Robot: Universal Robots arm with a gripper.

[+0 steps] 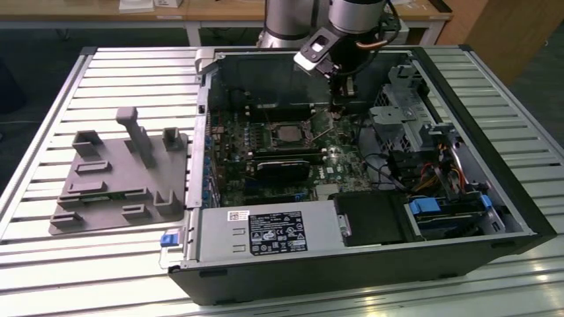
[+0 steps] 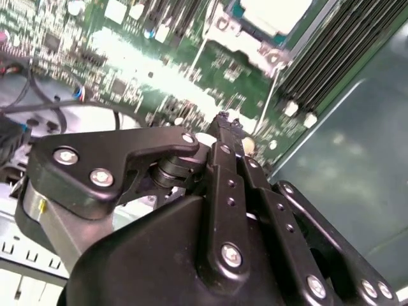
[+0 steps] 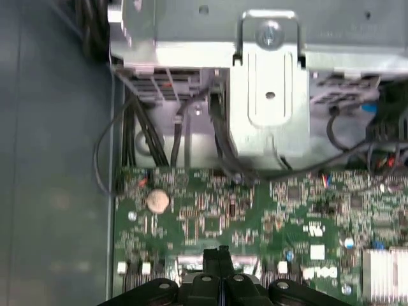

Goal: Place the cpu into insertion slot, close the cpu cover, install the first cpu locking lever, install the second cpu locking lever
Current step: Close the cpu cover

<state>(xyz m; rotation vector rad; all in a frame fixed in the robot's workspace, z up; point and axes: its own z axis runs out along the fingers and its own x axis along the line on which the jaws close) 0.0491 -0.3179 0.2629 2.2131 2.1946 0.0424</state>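
The cpu [image 1: 287, 136], a dull silver square, lies in the insertion slot [image 1: 268, 135] on the green motherboard inside the open case. The grey metal cpu cover [image 2: 246, 42] lies down around the cpu [image 2: 274, 9] in the second wrist view. A thin wire locking lever [image 2: 266, 95] rises at a slant from the socket's corner. My gripper [image 1: 344, 86] hangs above the board, towards the exterior view's right of the socket and behind it. Its black fingertips [image 3: 223, 252] meet with nothing between them. In the second wrist view the gripper [image 2: 223, 118] is close beside the raised lever.
A metal drive cage [image 1: 397, 122] and cable bundles [image 1: 423, 175] crowd the case at the exterior view's right. The power supply [image 1: 264, 234] fills the front. A grey fixture plate [image 1: 119, 191] lies on the slatted table at the left. A coin battery [image 3: 157, 201] sits on the board.
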